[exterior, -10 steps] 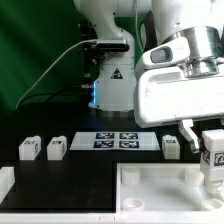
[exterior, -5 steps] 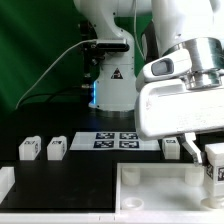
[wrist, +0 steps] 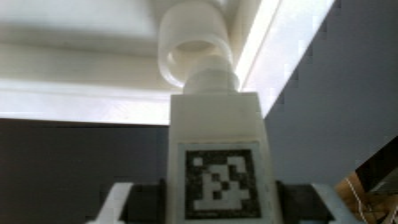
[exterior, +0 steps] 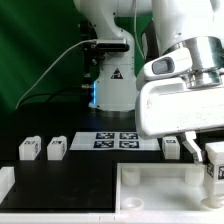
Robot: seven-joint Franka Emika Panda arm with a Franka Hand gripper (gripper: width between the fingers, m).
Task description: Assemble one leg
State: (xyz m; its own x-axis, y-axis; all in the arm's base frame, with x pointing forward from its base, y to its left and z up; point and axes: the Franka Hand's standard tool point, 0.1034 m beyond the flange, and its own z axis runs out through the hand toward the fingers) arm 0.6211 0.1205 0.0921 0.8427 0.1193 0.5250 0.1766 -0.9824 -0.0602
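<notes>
Exterior view: black table, green curtain behind it, white robot base just behind the marker board. Left of the marker board (exterior view's left) two spare legs lie side by side, apart from each other; a third spare leg lies just beside the board's other end. In front of the board lies the white rimmed panel. The gripper hangs over the panel's far right end with the leg between its jaws, upright, tag facing the camera; whether the leg touches the panel I cannot tell. Wrist view: fingers flank the leg on both sides, clamped on it; its round peg end points at a round socket on the panel.
</notes>
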